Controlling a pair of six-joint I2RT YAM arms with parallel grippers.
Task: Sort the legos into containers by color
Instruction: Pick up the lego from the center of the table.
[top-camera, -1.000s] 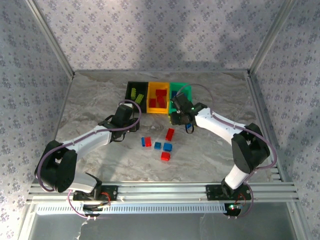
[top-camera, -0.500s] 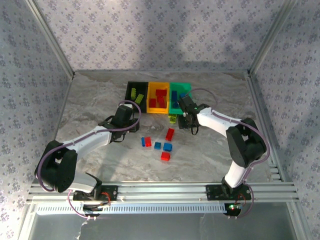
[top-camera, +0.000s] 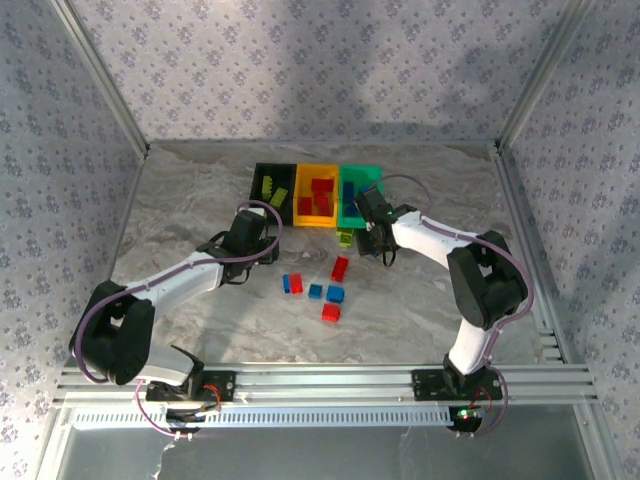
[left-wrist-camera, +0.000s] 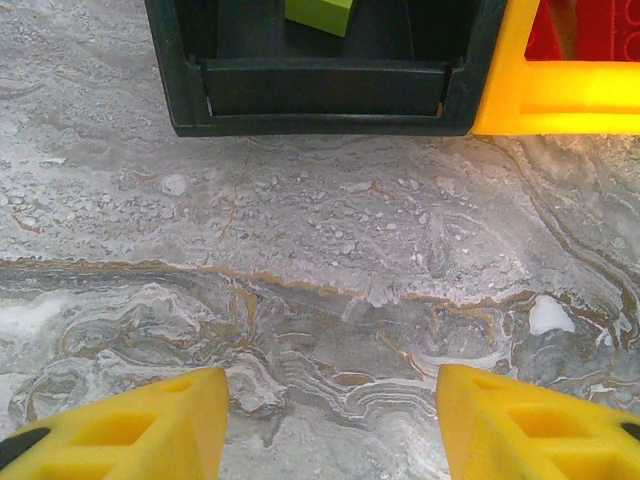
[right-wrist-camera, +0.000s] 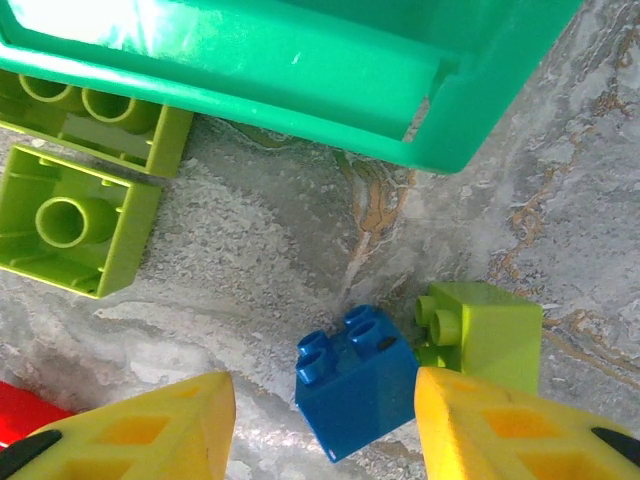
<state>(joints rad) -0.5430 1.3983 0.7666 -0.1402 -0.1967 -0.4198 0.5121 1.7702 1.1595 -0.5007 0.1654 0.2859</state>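
My left gripper (left-wrist-camera: 330, 420) hung open and empty, black bin (left-wrist-camera: 320, 95) at frame top; right gripper (right-wrist-camera: 325, 430) sat open around a blue lego (right-wrist-camera: 355, 385), bottom centre below the green bin (right-wrist-camera: 300, 70), not pinching it

1. Table (top-camera: 190, 200): grey marbled top.
2. Upper centre, joined row: black bin (top-camera: 275, 166), yellow bin (top-camera: 315, 224), green bin (top-camera: 350, 222).
3. Centre, loose: long red brick (top-camera: 340, 268); red-blue pair (top-camera: 292, 284); blue brick (top-camera: 316, 291); second blue brick (top-camera: 335, 293); square red brick (top-camera: 331, 313).
4. Below the green bin: lime bricks (right-wrist-camera: 70, 220); dark blue brick (right-wrist-camera: 355, 380) just beside one.
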